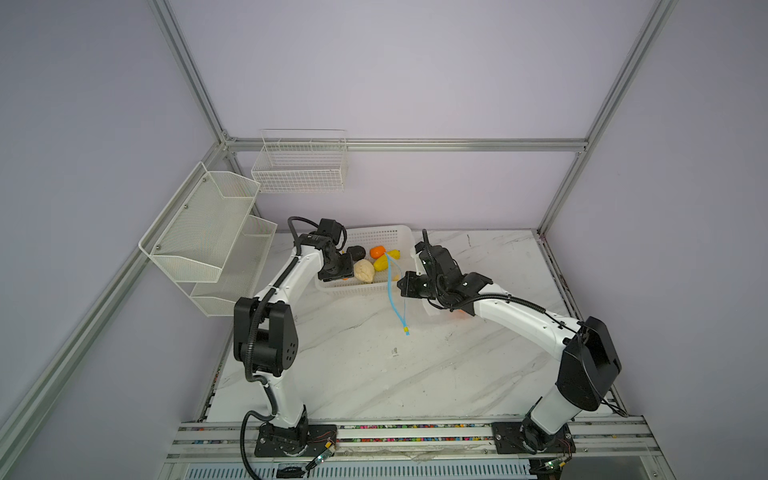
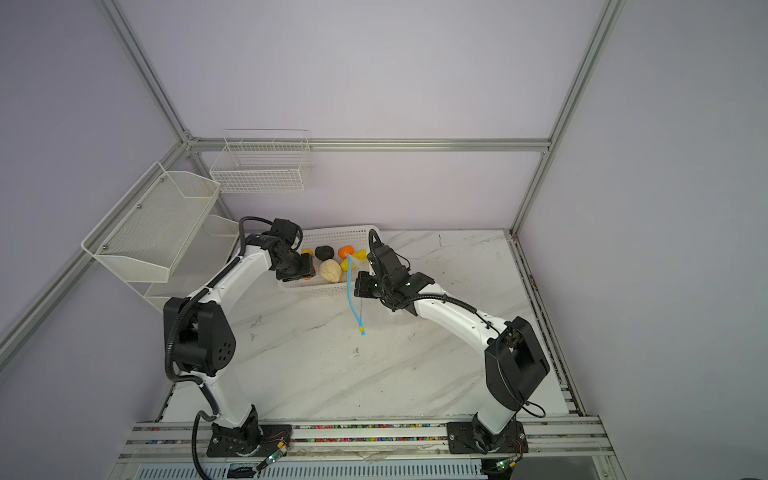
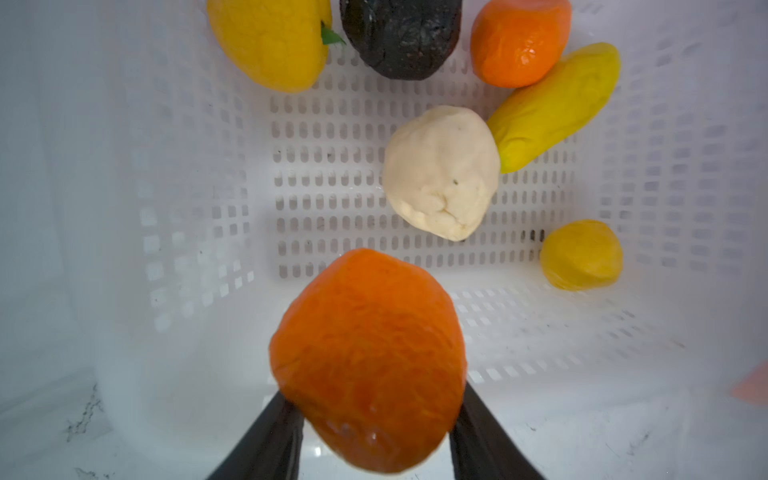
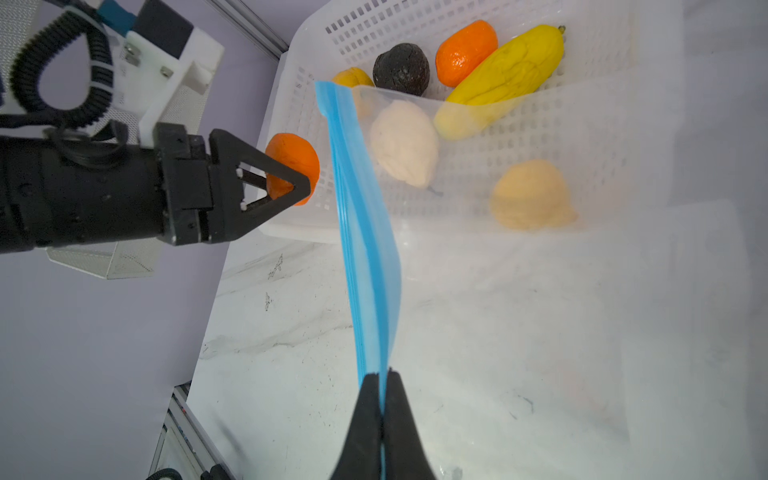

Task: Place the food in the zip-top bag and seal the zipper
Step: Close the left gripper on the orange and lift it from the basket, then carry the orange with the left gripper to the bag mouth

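Tabletop: white marble-patterned board between pale lilac walls; both my arms reach to its far side
Left fingers: my left gripper is half spread and clamped on a round orange toy fruit, one black finger on either flank; I hold it up at the rim of the white perforated plastic basket
Right fingers: my right gripper is pressed tight, pinching the thin light-blue zipper strip partway along
Bag: large clear crinkly zip-top bag hangs from that pinch; one zipper end leans over the basket, the small yellow slider tab sits at the low end near the table; how wide the mouth gapes I cannot tell
In basket: bumpy cream-white piece; dark grey-black lump; second orange; long yellow piece; small yellow ball; yellow piece with a green leaf
Handling, fruit: looks light, slightly soft, dimpled skin; a grip across the widest part should hold; squeeze gently
Handling, bag: thin, limp, slippery film; I judge only the stiffer zipper band worth gripping; the mouth will likely sag shut unless one lip is lifted off the other
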`<state>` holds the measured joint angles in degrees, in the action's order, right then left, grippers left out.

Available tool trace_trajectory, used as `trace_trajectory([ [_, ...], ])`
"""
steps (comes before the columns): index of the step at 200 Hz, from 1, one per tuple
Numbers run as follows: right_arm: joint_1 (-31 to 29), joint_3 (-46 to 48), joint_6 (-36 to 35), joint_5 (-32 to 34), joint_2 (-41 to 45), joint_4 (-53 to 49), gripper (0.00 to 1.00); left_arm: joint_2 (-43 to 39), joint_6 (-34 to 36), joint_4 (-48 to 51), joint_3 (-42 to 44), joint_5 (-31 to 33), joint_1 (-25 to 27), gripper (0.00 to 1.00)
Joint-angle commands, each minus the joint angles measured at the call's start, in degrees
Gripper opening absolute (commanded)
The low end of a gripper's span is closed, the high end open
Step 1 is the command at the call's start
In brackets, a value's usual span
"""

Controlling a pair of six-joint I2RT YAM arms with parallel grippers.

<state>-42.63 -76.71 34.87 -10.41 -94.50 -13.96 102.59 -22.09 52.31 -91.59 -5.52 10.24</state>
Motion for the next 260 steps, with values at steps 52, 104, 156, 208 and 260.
trace_trajectory([
  [52,0.3,-2.6,1.0,-1.2,-1.0,0.6,0.0,-15.3,-1.1,-11.6,13.1,-24.5,0.0,0.52],
  [104,0.3,-3.3,1.2,-1.3,-1.1,0.3,0.0,-23.9,-5.1,-27.3,22.8,-42.8,0.0,0.5],
  [156,0.3,-4.4,1.3,-0.9,-1.7,-0.3,0.0,-26.6,-11.5,-34.9,25.0,-49.6,0.4,0.49],
  [208,0.3,-4.9,1.3,-1.2,-2.3,0.0,0.0,-26.8,-16.8,-43.7,30.2,-50.3,3.3,0.47],
  [260,0.3,-5.3,1.7,-0.7,-2.0,-0.4,0.0,-26.5,-16.6,-45.2,33.3,-49.8,4.8,0.46],
])
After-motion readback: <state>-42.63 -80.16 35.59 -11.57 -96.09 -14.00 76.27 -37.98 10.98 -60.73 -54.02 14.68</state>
